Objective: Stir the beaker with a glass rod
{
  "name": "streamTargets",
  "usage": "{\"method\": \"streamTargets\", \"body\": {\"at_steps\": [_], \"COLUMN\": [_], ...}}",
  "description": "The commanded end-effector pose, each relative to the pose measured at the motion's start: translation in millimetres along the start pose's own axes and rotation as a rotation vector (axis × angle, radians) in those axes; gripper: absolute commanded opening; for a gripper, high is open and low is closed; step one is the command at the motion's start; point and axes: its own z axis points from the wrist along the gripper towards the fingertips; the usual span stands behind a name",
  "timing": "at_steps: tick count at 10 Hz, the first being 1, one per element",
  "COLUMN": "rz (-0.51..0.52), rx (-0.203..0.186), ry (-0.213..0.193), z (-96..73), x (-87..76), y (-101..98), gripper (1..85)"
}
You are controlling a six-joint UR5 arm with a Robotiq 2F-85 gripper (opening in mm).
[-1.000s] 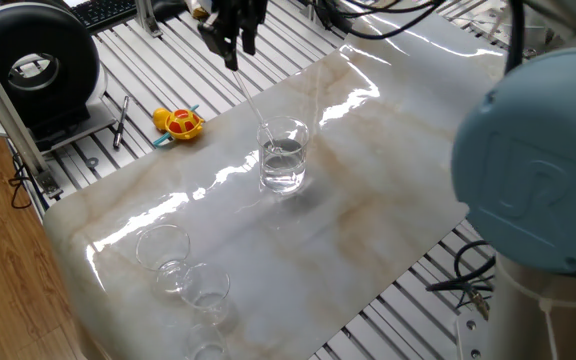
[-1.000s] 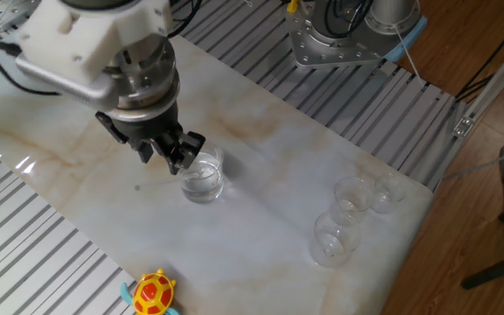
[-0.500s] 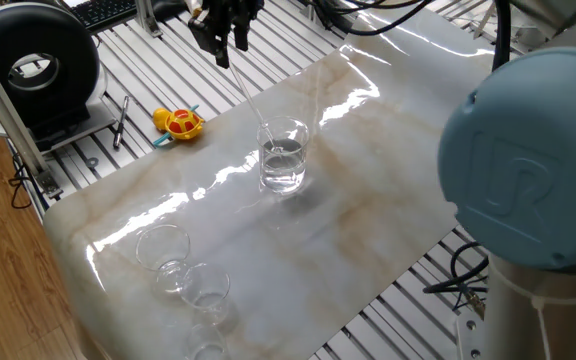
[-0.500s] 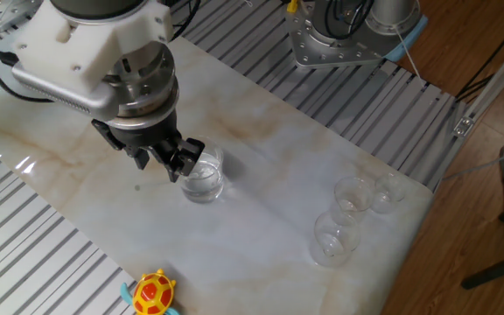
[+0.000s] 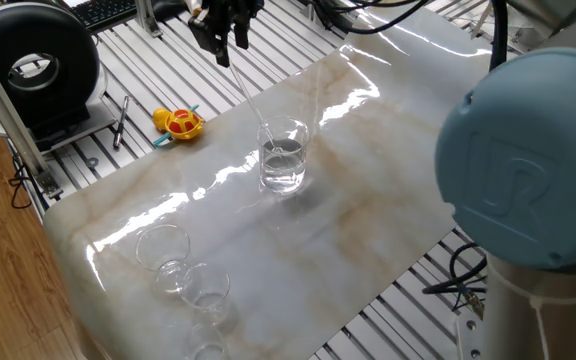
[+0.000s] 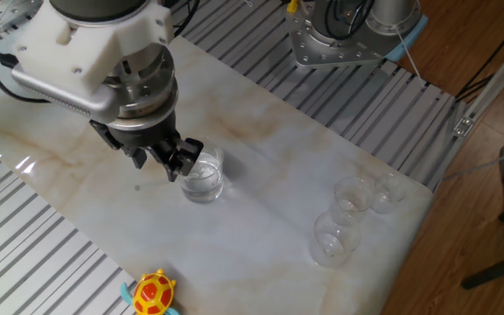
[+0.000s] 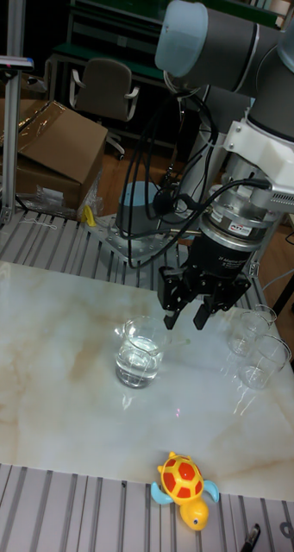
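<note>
The table (image 5: 388,190) carries a glossy, pale marble-patterned sheet with tan veins, and bright reflections streak across it. Around the sheet the bare top shows as ribbed aluminium slats — at its edges in both fixed views. The beaker (image 5: 283,155) stands upright near the middle of the sheet, part-filled with clear liquid. The glass rod (image 5: 251,105) slants down from the gripper (image 5: 224,52) into the beaker, its lower end inside the glass by the rim; its top end is pinched between the closed jaws. The gripper hangs above and to one side of the beaker, clear of its rim.

A cluster of small clear cups (image 5: 183,270) sits at one end of the sheet, well apart from the beaker. A yellow-and-red toy turtle (image 5: 179,123) lies on the slats just off the sheet's edge. Beyond it stand a round black device (image 5: 38,65) and a keyboard (image 5: 108,10).

In the tall fixed view the room behind shows an office chair (image 7: 103,90), a cardboard box (image 7: 47,142) and dark shelving — wooden floor lies below the table's edge in the fixed views.
</note>
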Motion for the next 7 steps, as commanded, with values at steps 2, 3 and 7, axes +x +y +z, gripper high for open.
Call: {"method": "streamTargets", "body": {"at_steps": [2, 3, 7], "rz": [-0.053, -0.056, -0.033], "rx": [0.002, -0.005, -0.043], "ry": [0.070, 0.088, 0.019], "z": [2.0, 1.8, 0.7], "x": [0.1, -3.2, -22.2], "y": [-9.4, -12.5, -3.0], "gripper": [49.3, 49.3, 51.0]}}
